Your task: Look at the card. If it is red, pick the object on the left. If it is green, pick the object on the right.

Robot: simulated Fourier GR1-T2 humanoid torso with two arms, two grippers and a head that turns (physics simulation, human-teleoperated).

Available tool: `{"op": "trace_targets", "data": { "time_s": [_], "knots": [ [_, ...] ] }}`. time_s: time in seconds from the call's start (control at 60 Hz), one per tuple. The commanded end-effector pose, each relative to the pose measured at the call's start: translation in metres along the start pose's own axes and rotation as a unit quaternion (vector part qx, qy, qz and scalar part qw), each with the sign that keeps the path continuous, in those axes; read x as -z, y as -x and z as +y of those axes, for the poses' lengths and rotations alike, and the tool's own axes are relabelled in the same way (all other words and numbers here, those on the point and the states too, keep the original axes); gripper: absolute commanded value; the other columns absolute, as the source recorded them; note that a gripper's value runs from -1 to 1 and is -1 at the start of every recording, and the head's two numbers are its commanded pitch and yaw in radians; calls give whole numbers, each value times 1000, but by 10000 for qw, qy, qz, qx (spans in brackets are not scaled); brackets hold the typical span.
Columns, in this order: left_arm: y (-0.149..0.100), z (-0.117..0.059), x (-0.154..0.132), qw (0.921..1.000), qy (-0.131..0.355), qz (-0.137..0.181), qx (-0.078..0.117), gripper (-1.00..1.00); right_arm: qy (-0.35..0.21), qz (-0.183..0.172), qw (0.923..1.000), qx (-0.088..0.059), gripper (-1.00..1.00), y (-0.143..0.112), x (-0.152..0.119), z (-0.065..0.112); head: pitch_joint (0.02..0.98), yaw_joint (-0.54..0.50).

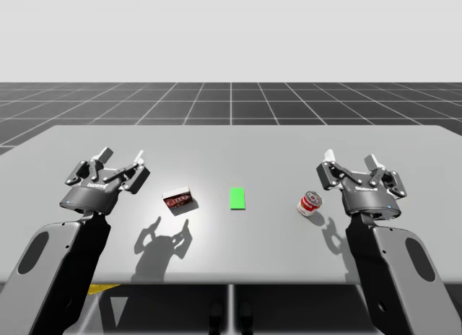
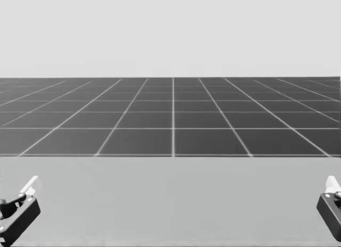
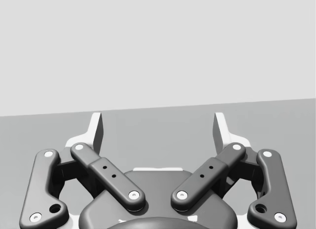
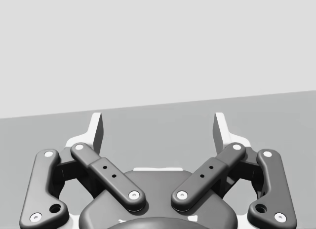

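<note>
Right end effector [image 1: 351, 162] spread, green card [image 1: 237, 198], red-white can [image 1: 309, 204]

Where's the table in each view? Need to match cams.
High view: table, grey slab across the middle.
Head view: grey band along the bottom.
Left wrist view: grey surface ahead of left claw.
Right wrist view: same, ahead of right claw.
Shared landmark: its far edge.

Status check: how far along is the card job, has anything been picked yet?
Done: nothing lifted yet. The card is green, so the target is the red-and-white can on the right. In hand: nothing; the right gripper and left gripper are both open, the right one near the can but apart from it. Remaining: reach the can, close on it, lift.
</note>
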Motion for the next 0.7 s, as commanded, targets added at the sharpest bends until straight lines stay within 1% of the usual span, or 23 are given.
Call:
{"op": "trace_targets", "data": {
  "time_s": [0.017,0.05,0.067,0.117,0.167,0.233,0.283,0.333,0.4,0.417,0.533,0.7],
  "knots": [
    [0,1,0,10000,-1,-1,14,-1000,90,45,9999,-73,-1000,0,0,0,423,6],
    [0,1,0,10000,2,0,19,-1000,124,32,9998,-132,-1000,1,0,0,447,4],
    [0,1,1,10000,6,1,27,-1000,69,72,9999,-81,-1000,0,0,0,484,2],
    [0,0,1,10000,11,2,40,-1000,70,69,9999,-72,-1000,0,1,0,522,-1],
    [0,0,1,10000,25,6,51,-1000,80,27,9999,-139,-1000,0,1,0,576,-5],
    [0,0,1,10000,35,5,59,-1000,76,18,9999,-148,-1000,0,1,0,634,-9],
    [0,0,1,10000,41,4,56,-1000,92,-12,9998,-195,-1000,1,1,0,676,-13],
    [0,0,1,10000,44,4,56,-1000,88,-30,9997,-212,-1000,1,1,0,731,-16],
    [-1,0,1,10000,43,3,53,-1000,92,-45,9997,-237,-1000,1,1,0,775,-18],
    [-1,0,1,10000,42,3,52,-1000,88,-50,9997,-242,-1000,1,1,-1,801,-18],
    [-1,-1,1,10000,54,4,57,-1000,94,-85,9995,-279,-1000,0,1,0,853,-18],
    [-2,-2,1,10000,65,0,56,-1000,93,-102,9995,-294,-1000,-1,0,0,847,-22]
  ]
}}
